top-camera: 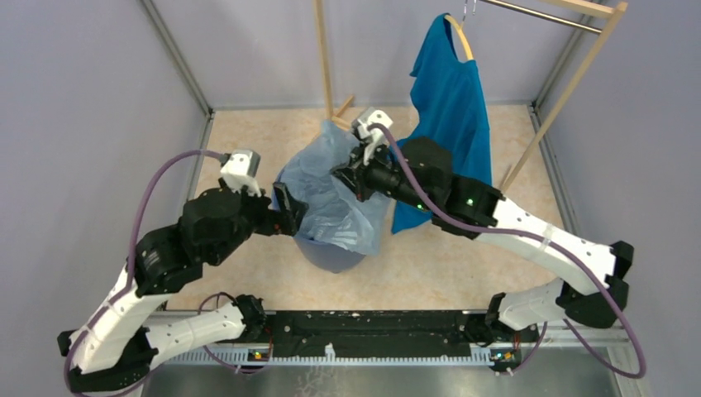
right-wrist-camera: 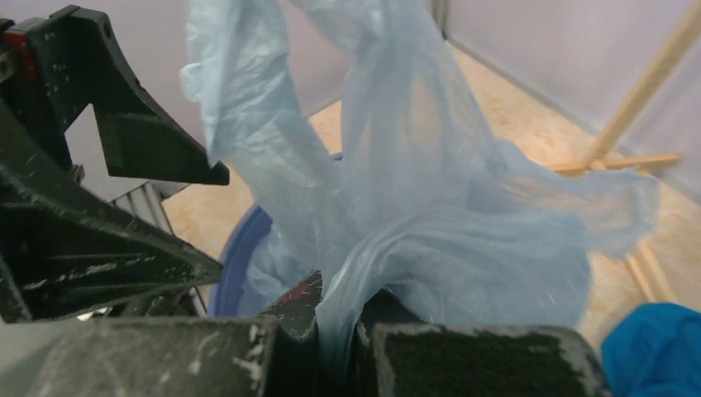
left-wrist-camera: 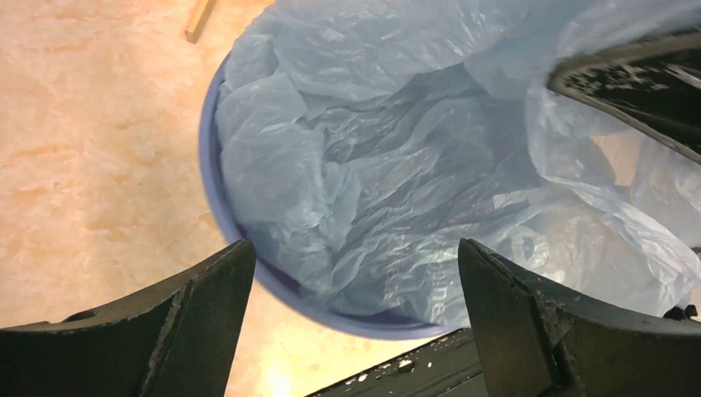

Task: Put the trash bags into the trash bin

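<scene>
Pushing the thin, translucent pale blue-grey plastic trash bag point(top-camera: 331, 194) down into the round blue plastic trash bin point(top-camera: 331, 258) seems to be the step in hand, and I judge it about half done: part of the bag lies crumpled inside the bin, while a large fold rises above the rim and spills over it on the right side. The bin stands near the middle of the beige table point(top-camera: 248, 132), a little toward the near edge. The right gripper point(top-camera: 347, 178) is clenched on an upper fold of the bag, above the bin. The left gripper point(left-wrist-camera: 355, 252) is released, its jaws wide apart at the left side of the rim, with nothing between them. To do this well, the right arm should lower the pinched fold to the centre of the opening before letting go, and the left could press the loose film below the rim, because such light plastic will probably spring up. An opaque bright blue T-shirt point(top-camera: 450, 99) hangs on a wooden hanger point(top-camera: 463, 39) from a wooden rack point(top-camera: 570, 83) at the far right corner, just behind the right arm, and the arm could catch its hem. The two grippers are near each other over the bin, so they may collide.
</scene>
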